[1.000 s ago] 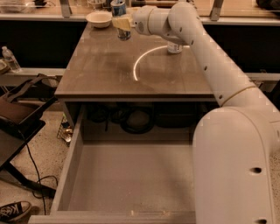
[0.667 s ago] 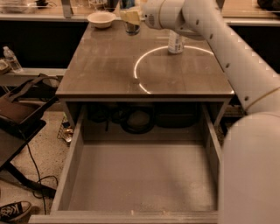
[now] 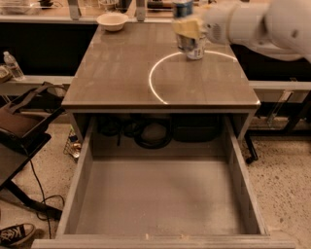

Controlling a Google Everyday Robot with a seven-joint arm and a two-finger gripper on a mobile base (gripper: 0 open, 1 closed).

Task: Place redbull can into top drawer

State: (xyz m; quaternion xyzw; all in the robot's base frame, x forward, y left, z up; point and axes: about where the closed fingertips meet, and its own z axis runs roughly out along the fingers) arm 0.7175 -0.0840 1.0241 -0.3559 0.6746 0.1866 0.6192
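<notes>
My jaws are clenched on the redbull can (image 3: 183,9). My gripper (image 3: 188,30) hangs at one o'clock over the counter (image 3: 121,73), having swung right from eleven o'clock. The top drawer (image 3: 160,204) stands open at six o'clock.

Claw (image 3: 188,28) over tabletop (image 3: 121,73); top drawer (image 3: 160,194) seemingly clear.

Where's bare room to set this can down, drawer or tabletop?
The top drawer floor is bare wall to wall. The tabletop is free from the bowl forward; crowded only back right, where the gripper holds the redbull can above a second can.
</notes>
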